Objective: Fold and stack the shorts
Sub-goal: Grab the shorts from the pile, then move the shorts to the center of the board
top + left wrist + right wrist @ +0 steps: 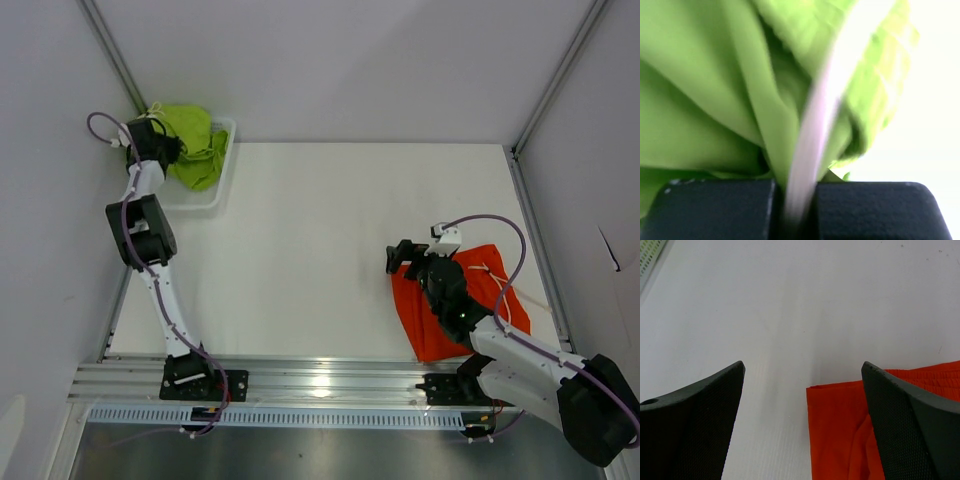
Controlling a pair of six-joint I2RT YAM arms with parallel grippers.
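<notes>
White counter (300,250), walled by pale panels. The lime green shorts (195,135) sit bunched in a white basket (225,170) at the far left corner. There the left pincer (165,150) is clenched on the green fabric. In its wrist view the fingers (715,210) meet on a fold, with a blurred pale strip (812,140) running between them. The orange shorts (432,325) lie flat on the counter at the near right, partly under the right arm. Over their left edge the right pincer (400,258) hovers, spread wide and gripping nothing — bare counter shows between its fingers.
</notes>
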